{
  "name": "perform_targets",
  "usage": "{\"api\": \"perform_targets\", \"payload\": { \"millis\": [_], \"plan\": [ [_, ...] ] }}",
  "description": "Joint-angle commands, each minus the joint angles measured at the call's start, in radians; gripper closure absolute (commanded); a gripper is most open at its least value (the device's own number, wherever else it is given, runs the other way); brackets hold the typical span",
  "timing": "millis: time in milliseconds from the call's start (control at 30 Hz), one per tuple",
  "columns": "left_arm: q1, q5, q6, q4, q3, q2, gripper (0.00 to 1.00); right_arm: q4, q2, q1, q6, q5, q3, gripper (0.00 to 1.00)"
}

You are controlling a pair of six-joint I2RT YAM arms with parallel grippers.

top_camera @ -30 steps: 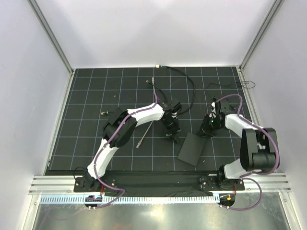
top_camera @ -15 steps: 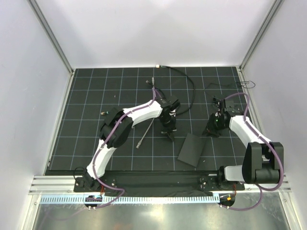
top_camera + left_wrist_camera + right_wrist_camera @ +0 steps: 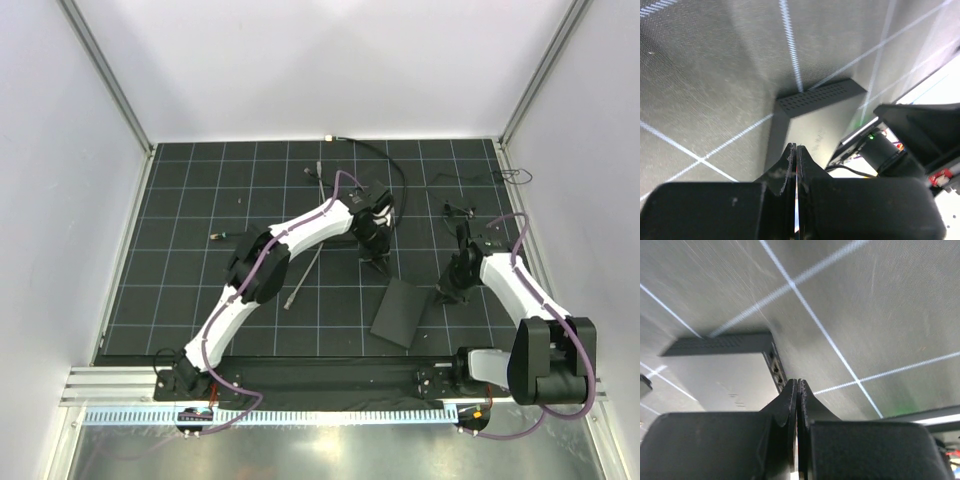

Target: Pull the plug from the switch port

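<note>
On the counter (image 3: pixel 200 300), switch box (image 3: pixel 400 312) between left end effector (image 3: pixel 380 265) and right end effector (image 3: pixel 443 297), both closed empty, switch port (image 3: pixel 774 365) only in right wrist view

1. This is a robotics lab test cell, with plain white panels (image 3: pixel 300 70) closing it in on three sides.
2. Aluminium profile posts (image 3: pixel 105 75) frame the corners.
3. A black mat (image 3: pixel 190 290) ruled with a white grid covers the work surface.
4. The left arm (image 3: pixel 300 232) and right arm (image 3: pixel 510 280), white and black, stand by an aluminium rail (image 3: pixel 110 385) at the near edge.
</note>
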Motion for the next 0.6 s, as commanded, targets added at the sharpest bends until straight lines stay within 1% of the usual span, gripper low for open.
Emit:
{"api": "perform_targets", "payload": {
  "millis": [0, 233, 300, 433, 500, 567],
  "plan": [
    [-0.005, 0.045, 0.010, -0.039, 0.022, 0.029, 0.98, -0.014, -0.017, 0.062, 0.070, 0.045, -0.022, 0.99],
    [-0.016, 0.033, 0.003, -0.041, 0.034, 0.056, 0.98, 0.064, 0.022, 0.175, 0.168, 0.026, -0.081, 0.99],
    [-0.022, 0.055, -0.003, -0.022, 0.034, 0.068, 0.97, 0.079, 0.021, 0.206, 0.189, 0.022, -0.087, 0.99],
    [-0.041, 0.114, -0.011, 0.019, 0.028, 0.082, 0.97, 0.143, 0.010, 0.228, 0.236, -0.016, -0.116, 0.99],
    [-0.048, 0.180, -0.036, 0.088, 0.010, 0.079, 0.97, 0.185, 0.004, 0.237, 0.285, -0.066, -0.145, 0.99],
    [-0.056, 0.206, -0.050, 0.148, 0.009, 0.078, 0.96, 0.260, 0.001, 0.258, 0.357, -0.120, -0.179, 0.99]
  ]
}}
